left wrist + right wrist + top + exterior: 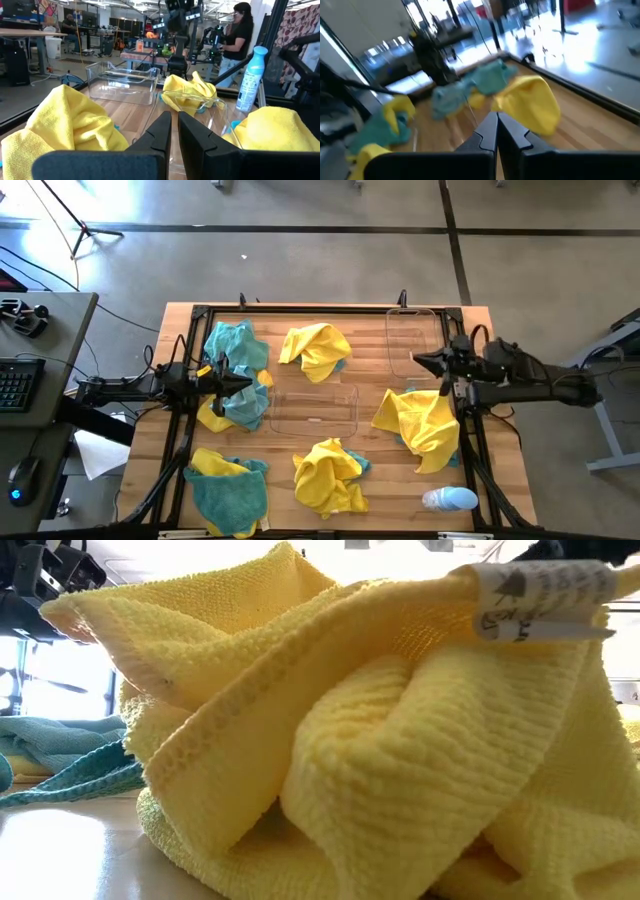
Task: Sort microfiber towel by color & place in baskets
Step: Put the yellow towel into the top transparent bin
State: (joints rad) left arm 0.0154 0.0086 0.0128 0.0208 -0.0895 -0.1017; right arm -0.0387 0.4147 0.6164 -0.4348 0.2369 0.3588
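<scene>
Yellow and teal towels lie in heaps on the table: a teal one (232,345) far left, a yellow one (315,348) far middle, a big yellow one (420,425) on the right, a yellow one (328,475) near the middle and a teal-and-yellow one (228,485) near left. One clear bin (312,408) sits mid-table and another (412,340) at the far right; neither holds a towel. My left gripper (243,383) is shut and empty above a teal-and-yellow heap (235,408). My right gripper (420,362) is shut and empty over the far-right bin's near end.
A pale blue-and-white bottle (448,500) lies at the near right corner. The low view is filled by a yellow towel (350,740) with a white label (540,590). A person (241,35) stands beyond the table. Bare wood shows between the heaps.
</scene>
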